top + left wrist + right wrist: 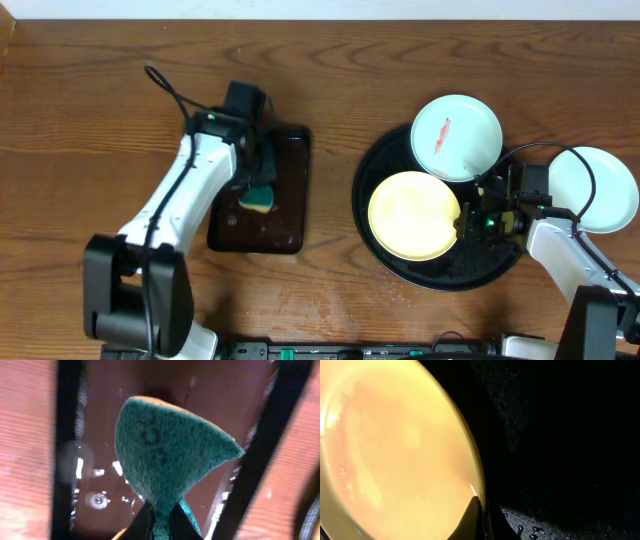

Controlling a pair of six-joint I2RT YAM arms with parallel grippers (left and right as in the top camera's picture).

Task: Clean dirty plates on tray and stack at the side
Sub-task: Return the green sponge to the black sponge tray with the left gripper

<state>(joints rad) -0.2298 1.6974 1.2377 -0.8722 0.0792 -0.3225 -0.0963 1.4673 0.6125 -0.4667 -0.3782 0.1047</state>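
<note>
Stacking step, I judge: right pincer [468, 222] clamped on the yellow plate [413, 215] by its rim, left pincer [258, 188] clamped on the sponge [165, 455] — next, lift that plate clear to the side.

Tabletop [90, 110]: brown wood-grain, stretching across the whole overhead view; bare wood is showing at the left, along the far edge and between the two trays.
Rectangular tray [288, 215]: glossy black, lying directly on the wood left of centre, its long sides running away from the robot, slightly skewed.
Round tray [470, 268]: large, black, with a raised rim, sitting on the wood right of centre, well apart from the rectangular tray.
Mint plate [608, 192]: resting on bare wood just beside the round tray's right side, outside its rim.
</note>
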